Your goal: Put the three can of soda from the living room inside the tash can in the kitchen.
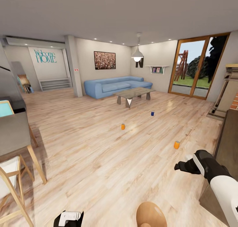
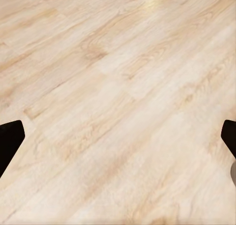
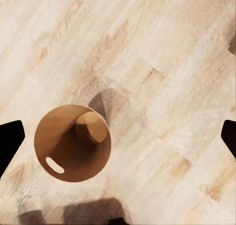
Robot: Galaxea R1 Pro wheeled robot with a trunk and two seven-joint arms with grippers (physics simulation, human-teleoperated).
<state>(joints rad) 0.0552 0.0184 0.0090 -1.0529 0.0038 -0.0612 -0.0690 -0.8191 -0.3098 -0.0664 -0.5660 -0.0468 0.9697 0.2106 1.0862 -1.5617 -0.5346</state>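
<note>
Head view looks across the living room's pale wood-plank floor [image 1: 99,147], where the three small cylindrical soda cans stand upright and well apart: one orange can [image 1: 123,126] mid-floor, a dark blue can [image 1: 152,113] nearer the glass-topped coffee table [image 1: 134,93], and a second orange can [image 1: 177,144] closest to the right hand [image 1: 181,165]. All three sit out in the open, so each should be reachable from above. The round tapered bin with its coppery-brown inside [image 3: 73,142] stands on the floor right beneath the right arm, empty, with a slot handle near its rim; it appears to be parked close so cans can be dropped in nearby. Right hand's fingers [image 3: 11,139] are spread wide and hold nothing. Left hand [image 2: 118,141] hangs low over bare planks, likewise spread and empty.
</note>
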